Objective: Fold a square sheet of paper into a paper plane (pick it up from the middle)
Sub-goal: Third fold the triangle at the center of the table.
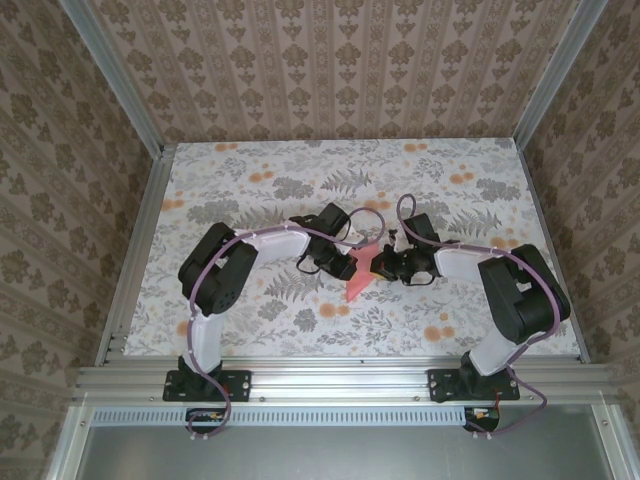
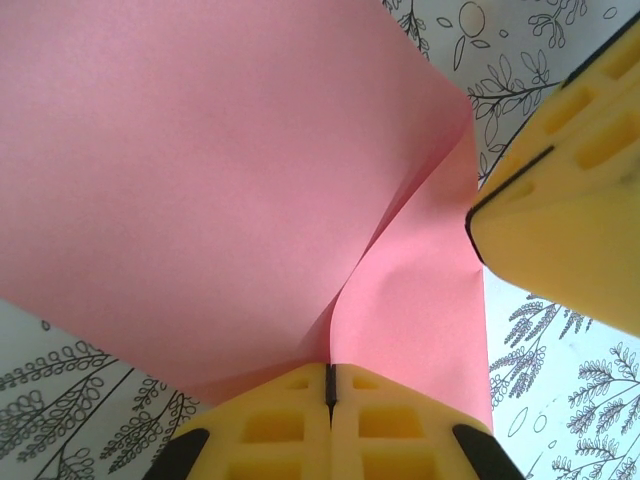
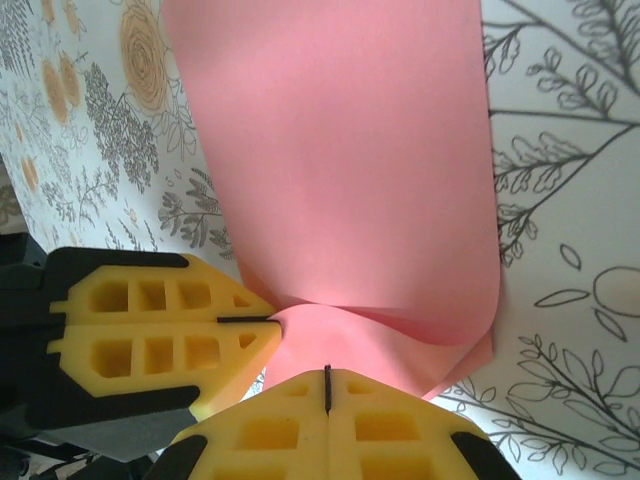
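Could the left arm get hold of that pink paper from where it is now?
Yes, it looks so: the left gripper is shut on the pink paper, and the right gripper pinches it close beside. Nothing stands between.

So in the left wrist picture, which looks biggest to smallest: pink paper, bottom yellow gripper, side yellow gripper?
1. pink paper, by far.
2 and 3. left gripper at the bottom and right gripper at the right edge look about alike; nearness to the camera makes that unsure.
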Controlling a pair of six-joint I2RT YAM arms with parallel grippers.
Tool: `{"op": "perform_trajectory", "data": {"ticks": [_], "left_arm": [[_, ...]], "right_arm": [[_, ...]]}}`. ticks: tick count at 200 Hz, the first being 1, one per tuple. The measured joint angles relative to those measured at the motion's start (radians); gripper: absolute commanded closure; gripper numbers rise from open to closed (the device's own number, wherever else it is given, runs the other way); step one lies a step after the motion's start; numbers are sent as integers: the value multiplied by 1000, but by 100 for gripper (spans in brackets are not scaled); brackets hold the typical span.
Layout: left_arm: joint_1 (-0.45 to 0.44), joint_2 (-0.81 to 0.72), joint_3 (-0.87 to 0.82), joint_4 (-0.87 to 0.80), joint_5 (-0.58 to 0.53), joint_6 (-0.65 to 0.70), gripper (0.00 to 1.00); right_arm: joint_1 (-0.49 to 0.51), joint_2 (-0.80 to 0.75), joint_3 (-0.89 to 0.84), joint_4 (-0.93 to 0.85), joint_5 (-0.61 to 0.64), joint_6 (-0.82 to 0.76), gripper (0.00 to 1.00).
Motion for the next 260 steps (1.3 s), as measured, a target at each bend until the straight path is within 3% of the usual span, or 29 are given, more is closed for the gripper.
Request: {"op": "perform_trajectory", "data": {"ticks": [114,260], "left_arm": [[0,0,0,1,0,0,95],[-1,0,0,2,-1,0,95]], "right_arm": [[-37,50,-11,59,3,13,95],[-58,86,56,-40,35,-53,96]]}}
